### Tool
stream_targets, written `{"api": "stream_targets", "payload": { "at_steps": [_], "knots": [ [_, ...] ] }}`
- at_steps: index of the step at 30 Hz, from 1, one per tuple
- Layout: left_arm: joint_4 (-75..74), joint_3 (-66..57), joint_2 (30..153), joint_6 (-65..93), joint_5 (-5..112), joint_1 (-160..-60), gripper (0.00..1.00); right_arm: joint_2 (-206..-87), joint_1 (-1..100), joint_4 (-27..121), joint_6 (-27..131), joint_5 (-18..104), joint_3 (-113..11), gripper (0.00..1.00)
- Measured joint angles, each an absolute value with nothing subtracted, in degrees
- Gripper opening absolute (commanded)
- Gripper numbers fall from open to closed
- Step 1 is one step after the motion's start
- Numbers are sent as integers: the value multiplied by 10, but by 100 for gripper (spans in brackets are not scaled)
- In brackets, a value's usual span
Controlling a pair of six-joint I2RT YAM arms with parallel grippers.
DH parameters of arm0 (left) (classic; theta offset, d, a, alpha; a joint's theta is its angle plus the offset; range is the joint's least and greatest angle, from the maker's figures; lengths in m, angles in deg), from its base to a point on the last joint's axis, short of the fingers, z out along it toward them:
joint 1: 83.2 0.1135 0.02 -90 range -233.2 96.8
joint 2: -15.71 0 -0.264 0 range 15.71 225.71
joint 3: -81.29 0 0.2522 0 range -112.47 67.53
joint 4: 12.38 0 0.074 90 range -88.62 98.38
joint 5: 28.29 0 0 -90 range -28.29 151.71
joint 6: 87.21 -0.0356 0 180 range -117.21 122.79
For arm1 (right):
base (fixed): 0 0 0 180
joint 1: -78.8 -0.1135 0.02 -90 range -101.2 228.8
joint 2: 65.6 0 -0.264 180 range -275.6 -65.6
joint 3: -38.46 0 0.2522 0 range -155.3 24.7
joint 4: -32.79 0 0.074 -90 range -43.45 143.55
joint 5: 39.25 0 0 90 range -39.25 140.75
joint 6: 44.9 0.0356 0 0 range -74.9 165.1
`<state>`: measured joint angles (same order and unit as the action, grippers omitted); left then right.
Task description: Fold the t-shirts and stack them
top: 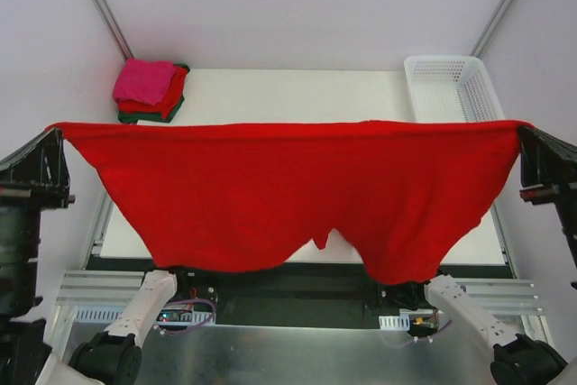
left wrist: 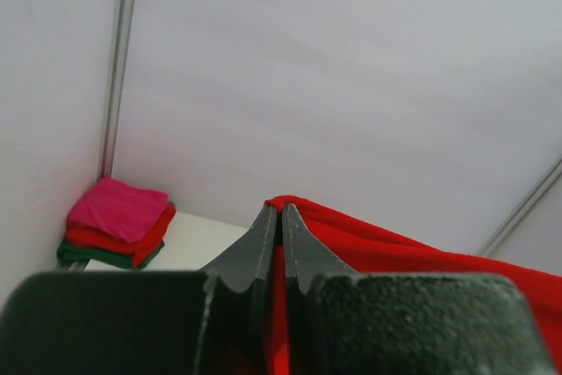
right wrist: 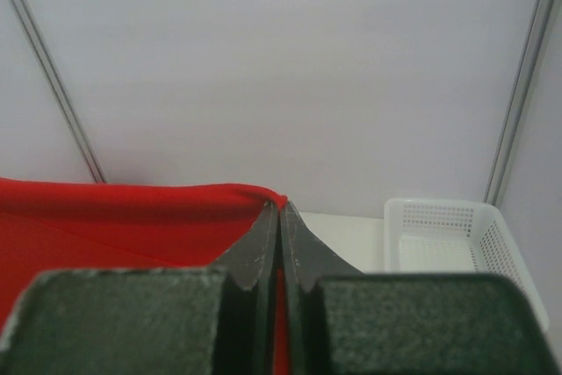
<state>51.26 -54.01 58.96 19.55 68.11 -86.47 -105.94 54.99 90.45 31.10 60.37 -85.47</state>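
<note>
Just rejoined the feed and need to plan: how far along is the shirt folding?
Done: a folded pile sits at the far left corner of the table, pink on top. In hand: the big red shirt hangs spread between the left claw and right claw, both shut on it. Left: lay it down, fold it, stack it.

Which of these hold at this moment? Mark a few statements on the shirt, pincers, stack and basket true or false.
1. The left pincer and right pincer are each shut on the red t-shirt. True.
2. The red t-shirt is already folded. False: it hangs spread between the pincers.
3. The stack of folded shirts sits at the far left, with the hot pink shirt on top. True.
4. The basket holds a shirt. False: no shirt shows in it.
</note>
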Motion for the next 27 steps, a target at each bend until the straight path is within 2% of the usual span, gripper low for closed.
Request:
{"api": "stream_targets", "payload": {
  "at_steps": [5,10,13,19,27],
  "knots": [
    [451,-427,612,188,696,-865,0,-1087,550,857,302,641,-768,1],
    [371,-283,687,185,708,-865,0,-1155,550,803,291,685,-661,2],
    [354,-239,741,183,708,-865,0,-1198,550,790,290,697,-618,1],
    [350,-242,771,175,688,-865,0,-1221,551,800,290,698,-623,1],
    [365,-357,709,167,661,-865,0,-1177,551,817,290,682,-780,1]
  ]
}}
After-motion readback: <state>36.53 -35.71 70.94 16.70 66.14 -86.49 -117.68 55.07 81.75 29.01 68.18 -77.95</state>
